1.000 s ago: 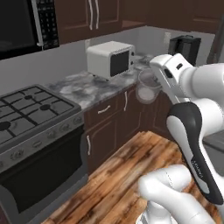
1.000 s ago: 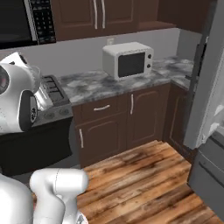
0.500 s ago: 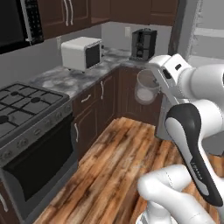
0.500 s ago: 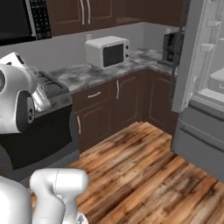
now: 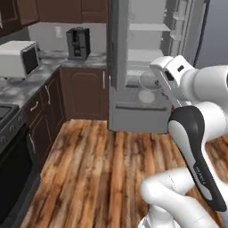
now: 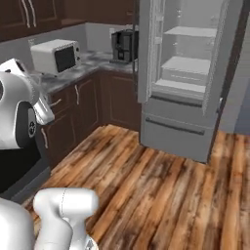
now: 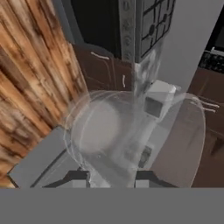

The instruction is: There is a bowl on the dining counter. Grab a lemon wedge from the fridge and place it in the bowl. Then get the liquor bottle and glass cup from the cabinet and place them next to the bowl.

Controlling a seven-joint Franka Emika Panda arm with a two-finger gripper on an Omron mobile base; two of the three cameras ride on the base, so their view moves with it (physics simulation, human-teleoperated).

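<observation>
Hand view: we see the glass (image 7: 131, 135), clear and wide-mouthed, sitting between the two dark fingertips (image 7: 76, 176) of our pincer (image 7: 113, 177), which is closed near its rim. From the left base view the glass (image 5: 148, 87) hangs in the air by our wrist, in front of the fridge (image 5: 147, 67), whose door stands open on bare shelves. A wooden floor (image 5: 98, 169) lies below. Far left, a grey worktop (image 5: 40, 75) carries a white microwave (image 5: 18, 59) and a dark coffee machine (image 5: 78, 43).
</observation>
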